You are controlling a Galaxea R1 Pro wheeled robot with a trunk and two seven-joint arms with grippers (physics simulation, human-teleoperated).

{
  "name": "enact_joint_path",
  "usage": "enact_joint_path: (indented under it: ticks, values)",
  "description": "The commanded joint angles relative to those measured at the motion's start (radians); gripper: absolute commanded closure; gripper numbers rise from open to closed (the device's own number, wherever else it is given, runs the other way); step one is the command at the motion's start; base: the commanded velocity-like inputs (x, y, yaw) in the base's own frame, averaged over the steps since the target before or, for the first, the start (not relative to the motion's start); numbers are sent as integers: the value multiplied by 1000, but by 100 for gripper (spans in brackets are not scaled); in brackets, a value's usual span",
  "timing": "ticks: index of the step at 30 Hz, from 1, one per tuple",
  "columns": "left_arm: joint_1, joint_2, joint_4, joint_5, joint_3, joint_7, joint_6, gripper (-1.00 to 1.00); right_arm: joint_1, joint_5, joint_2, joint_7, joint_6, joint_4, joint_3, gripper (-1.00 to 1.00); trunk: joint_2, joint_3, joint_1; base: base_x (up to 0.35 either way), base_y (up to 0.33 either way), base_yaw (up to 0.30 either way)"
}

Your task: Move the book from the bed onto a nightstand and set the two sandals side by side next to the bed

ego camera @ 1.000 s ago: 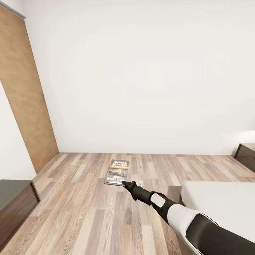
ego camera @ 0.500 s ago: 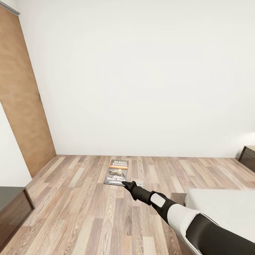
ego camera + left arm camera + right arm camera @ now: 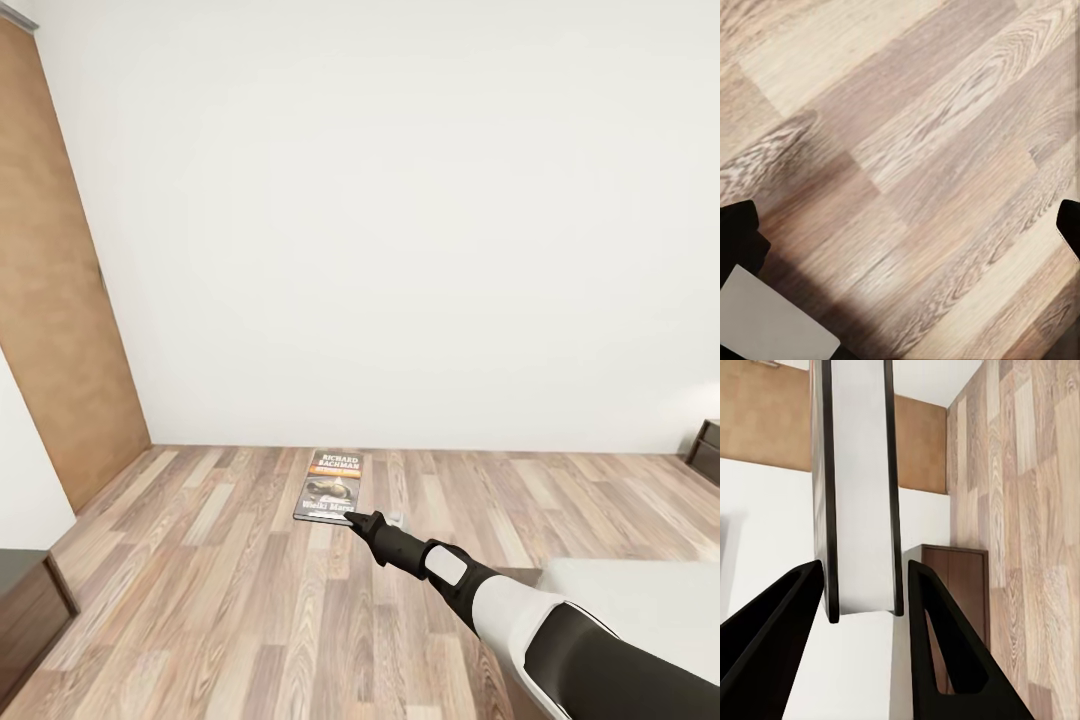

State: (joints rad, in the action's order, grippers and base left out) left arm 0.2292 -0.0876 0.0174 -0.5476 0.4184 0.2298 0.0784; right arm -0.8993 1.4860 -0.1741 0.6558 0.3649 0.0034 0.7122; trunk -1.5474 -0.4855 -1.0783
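Observation:
My right gripper (image 3: 352,519) reaches out over the wood floor, shut on the lower edge of the book (image 3: 332,486), which is held flat in the air with its "RICHARD BACHMAN" cover facing up. In the right wrist view the book (image 3: 859,495) stands edge-on between the two black fingers (image 3: 937,645). A corner of the bed (image 3: 640,590), with its light-grey mattress, sits at the lower right. A low dark-topped cabinet is at the lower left. My left gripper (image 3: 900,229) hangs open over bare floor. The two sandals are out of view.
A brown wooden door (image 3: 60,300) fills the left wall beside a plain white wall (image 3: 400,200). A second dark cabinet (image 3: 706,440) peeks in at the far right edge. Wood-plank floor (image 3: 200,560) stretches between the left cabinet and the bed.
The whole head view has shifted: the left cabinet and the bed corner slid outward and down toward the picture's edges. The right arm and book keep their place in the picture.

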Motion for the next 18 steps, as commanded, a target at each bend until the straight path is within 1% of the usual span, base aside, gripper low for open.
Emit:
enact_joint_path:
  ticks: [1, 18]
  values:
    - [1, 0, -2, -2, 3, 5, 3, -100, -1, 14, 0, 4, 8, 1, 1, 100, -1, -1, 0, 252, 0, 0]
    - [1, -1, -2, -1, 3, 5, 3, -100, -1, 14, 0, 12, 6, 1, 1, 100, -1, -1, 0, 251, 0, 0]
